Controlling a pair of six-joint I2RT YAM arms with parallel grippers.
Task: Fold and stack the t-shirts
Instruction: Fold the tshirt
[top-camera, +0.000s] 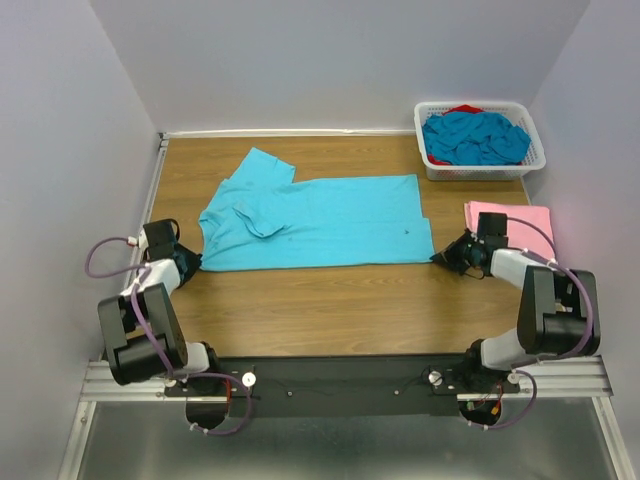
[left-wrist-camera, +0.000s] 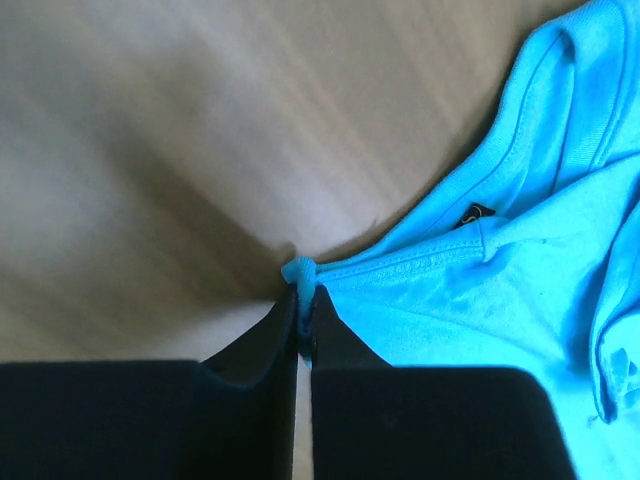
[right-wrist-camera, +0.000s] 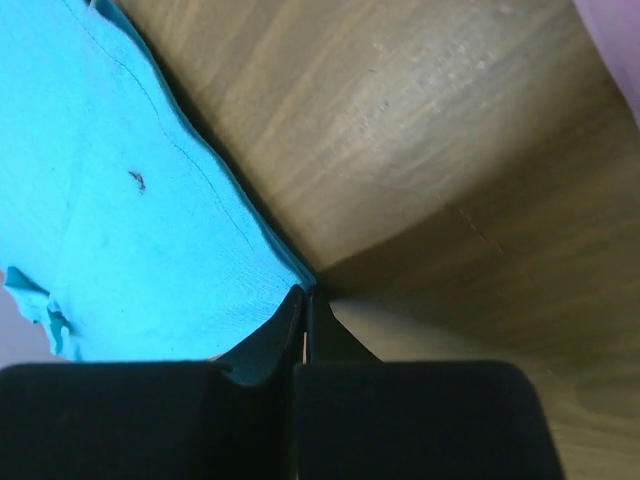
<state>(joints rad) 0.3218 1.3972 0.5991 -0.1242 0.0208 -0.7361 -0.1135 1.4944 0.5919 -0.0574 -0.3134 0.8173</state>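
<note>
Both sets of jaws are clamped down on cloth right now. The left gripper (left-wrist-camera: 303, 296) has a little nub of turquoise pinched at its tips, and the right gripper (right-wrist-camera: 305, 296) is closed on the hem corner, so each one has a near corner of the same turquoise shirt (top-camera: 310, 225). That shirt is spread sideways across the middle of the table (top-camera: 330, 310), collar end to the left and a bit rumpled there. I'd say it's already folded in half lengthwise. The pink shirt (top-camera: 520, 222) sits folded at the right edge, so that's one done. The basket (top-camera: 485, 170) at the back right holds a heap of turquoise shirts (top-camera: 475, 138) plus some red cloth (top-camera: 463, 109), so there's plenty left.
</note>
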